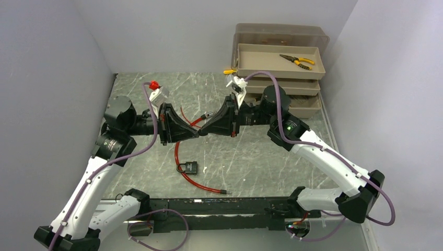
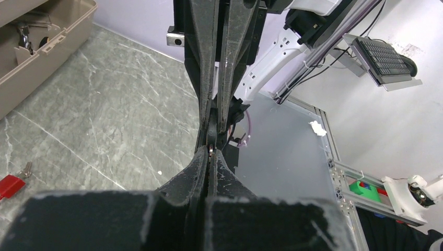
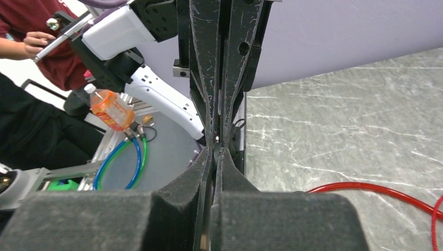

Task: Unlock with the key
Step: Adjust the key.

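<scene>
My two grippers meet tip to tip above the middle of the table. The left gripper [image 1: 196,135] [image 2: 210,155] is shut, with the small key [image 2: 210,150] showing as a metal glint between its tips. The right gripper [image 1: 205,131] [image 3: 215,152] is shut on the key's dark head [image 2: 211,134] from the opposite side. The black padlock [image 1: 188,167] lies flat on the table below the grippers, threaded on a red cable [image 1: 194,182]. Most of the key is hidden by the foam pads.
Stacked tan trays [image 1: 279,65] stand at the back right, with yellow-handled pliers [image 1: 298,61] in the top one. A red tag with another key [image 2: 11,184] lies on the table behind the grippers. The red cable [image 3: 376,188] loops across the table under both arms.
</scene>
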`<state>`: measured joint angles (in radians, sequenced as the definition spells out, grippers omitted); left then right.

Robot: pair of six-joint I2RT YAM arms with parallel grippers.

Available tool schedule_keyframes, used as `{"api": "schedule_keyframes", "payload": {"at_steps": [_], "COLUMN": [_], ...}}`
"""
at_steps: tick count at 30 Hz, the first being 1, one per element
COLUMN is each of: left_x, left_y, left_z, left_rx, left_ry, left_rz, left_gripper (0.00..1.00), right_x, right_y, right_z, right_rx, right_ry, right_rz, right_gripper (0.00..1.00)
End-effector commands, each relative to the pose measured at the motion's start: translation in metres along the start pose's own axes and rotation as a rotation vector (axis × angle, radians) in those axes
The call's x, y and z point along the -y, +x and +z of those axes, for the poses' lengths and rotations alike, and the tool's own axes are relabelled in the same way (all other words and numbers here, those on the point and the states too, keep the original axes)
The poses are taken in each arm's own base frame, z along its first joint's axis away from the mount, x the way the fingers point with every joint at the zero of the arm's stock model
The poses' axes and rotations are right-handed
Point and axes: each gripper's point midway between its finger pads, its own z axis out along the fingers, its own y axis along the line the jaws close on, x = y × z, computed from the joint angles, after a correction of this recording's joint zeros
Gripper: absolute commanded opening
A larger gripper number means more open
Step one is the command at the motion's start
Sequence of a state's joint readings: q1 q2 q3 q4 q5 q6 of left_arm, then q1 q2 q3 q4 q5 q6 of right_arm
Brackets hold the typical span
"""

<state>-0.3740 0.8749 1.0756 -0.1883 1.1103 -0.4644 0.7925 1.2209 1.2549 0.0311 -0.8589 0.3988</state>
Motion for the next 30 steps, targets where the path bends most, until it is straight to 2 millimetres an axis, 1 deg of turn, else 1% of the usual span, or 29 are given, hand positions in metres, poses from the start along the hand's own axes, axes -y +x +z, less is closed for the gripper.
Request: {"api": "schedule_keyframes", "payload": {"at_steps": [1,2,4,6,7,9,12,13,15,16,17,19,21,24,27,30], "left_x": [0.009,0.009,0.008,0.006,0.005,0.004,-0.001,-0.003,-0.007,-0.01,-0.014,-0.025,-0.041,-0.075,-0.108,-0.123], "left_y": [-0.018,-0.016,-0.012,-0.01,-0.009,-0.008,-0.005,-0.004,0.001,0.005,0.009,0.019,0.035,0.067,0.105,0.141], "left_z": [-0.005,-0.005,-0.006,-0.006,-0.006,-0.006,-0.006,-0.007,-0.007,-0.007,-0.008,-0.01,-0.013,-0.02,-0.033,-0.043], "left_rx": [0.042,0.039,0.033,0.029,0.028,0.024,0.011,0.007,-0.007,-0.021,-0.033,-0.062,-0.111,-0.234,-0.369,-0.462], "left_ry": [-0.011,-0.011,-0.011,-0.017,-0.018,-0.022,-0.04,-0.049,-0.062,-0.066,-0.076,-0.118,-0.166,-0.255,-0.344,-0.341], "left_rz": [0.101,0.102,0.104,0.098,0.098,0.094,0.081,0.082,0.079,0.068,0.065,0.074,0.078,0.111,0.126,0.211], "left_gripper": [0.01,0.04,0.18,0.23,0.28,0.46,0.66,0.75,0.86,0.96,0.99,0.99,0.99,0.99,0.99,0.99], "right_x": [-0.006,-0.004,-0.002,-0.003,-0.003,-0.001,0.003,0.005,0.014,0.018,0.024,0.033,0.043,0.052,0.058,0.063], "right_y": [-0.001,0.002,0.005,0.006,0.008,0.013,0.021,0.023,0.028,0.03,0.033,0.039,0.05,0.065,0.079,0.091], "right_z": [-0.008,-0.008,-0.005,-0.002,-0.002,-0.002,-0.005,-0.007,-0.011,-0.014,-0.018,-0.026,-0.036,-0.05,-0.06,-0.071], "right_rx": [0.011,-0.005,-0.033,-0.057,-0.064,-0.067,-0.086,-0.092,-0.105,-0.11,-0.115,-0.126,-0.137,-0.14,-0.145,-0.151], "right_ry": [0.022,0.03,0.026,0.008,0.005,0.013,0.043,0.055,0.108,0.132,0.158,0.208,0.273,0.33,0.381,0.435], "right_rz": [-0.101,-0.089,-0.062,-0.023,-0.004,0.029,0.063,0.073,0.101,0.111,0.128,0.159,0.189,0.234,0.255,0.273], "right_gripper": [0.0,0.0,0.0,0.0,0.0,0.0,0.0,0.0,0.0,0.0,0.0,0.0,0.0,0.0,0.0,0.0]}}
